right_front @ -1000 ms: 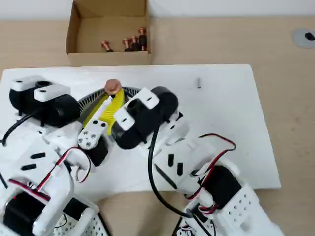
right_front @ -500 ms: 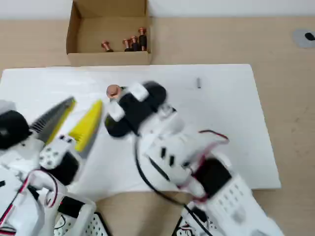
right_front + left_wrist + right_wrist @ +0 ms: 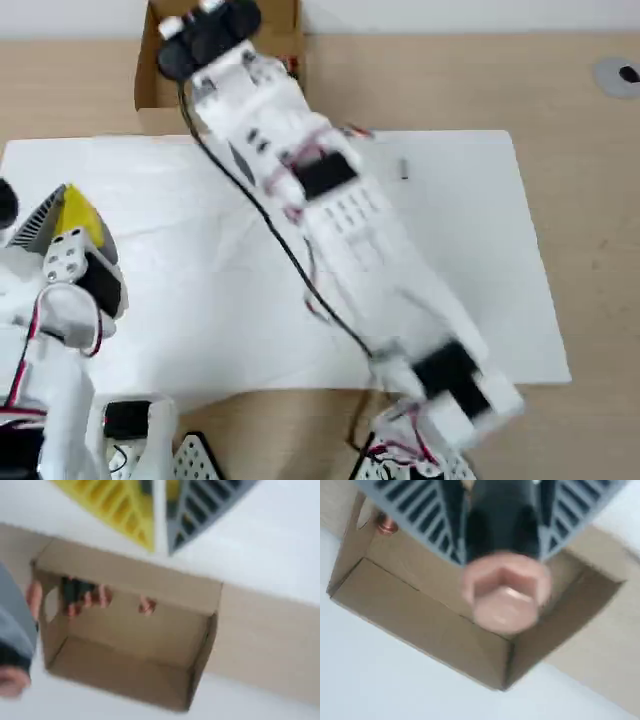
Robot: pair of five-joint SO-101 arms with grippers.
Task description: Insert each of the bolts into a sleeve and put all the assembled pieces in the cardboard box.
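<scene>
With the right gripper (image 3: 502, 550) clamped on the assembled piece (image 3: 505, 592) above the open cardboard box (image 3: 420, 625), lower well inside the walls before parting the jaws, so as to land it softly beside the pieces (image 3: 92, 597) already there.

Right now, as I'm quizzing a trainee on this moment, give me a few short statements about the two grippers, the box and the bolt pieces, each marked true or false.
1. The right gripper holds a sleeved bolt, its copper hex head facing the wrist camera. True.
2. The cardboard box is empty. False: several copper-headed pieces already lie inside, along one wall.
3. In the high view, the right gripper is above the cardboard box. True.
4. The left gripper hangs over the box with a bolt in it. False: it sits over the left part of the white sheet and carries nothing.
</scene>
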